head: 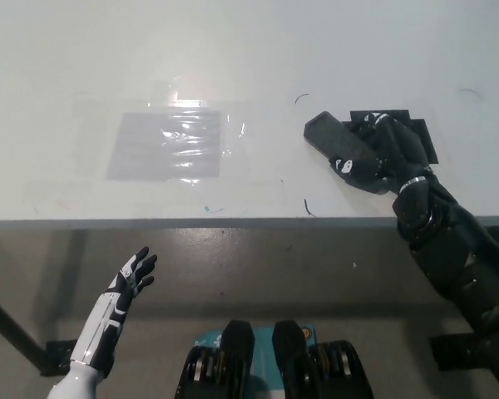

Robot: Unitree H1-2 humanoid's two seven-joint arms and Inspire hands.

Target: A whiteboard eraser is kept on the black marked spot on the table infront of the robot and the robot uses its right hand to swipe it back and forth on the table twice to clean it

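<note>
My black right hand lies on the white table with its fingers closed over a dark eraser. The eraser's end sticks out to the left of the hand, flat on the table top. Under and behind the hand lies the black marked spot, mostly covered by it. My white left hand rests open below the table's front edge at the lower left, touching nothing.
A clear plastic sheet is taped flat on the table's left half. Short dark pen marks show near the front edge. Grey floor lies below the edge, with a black table foot at the lower right.
</note>
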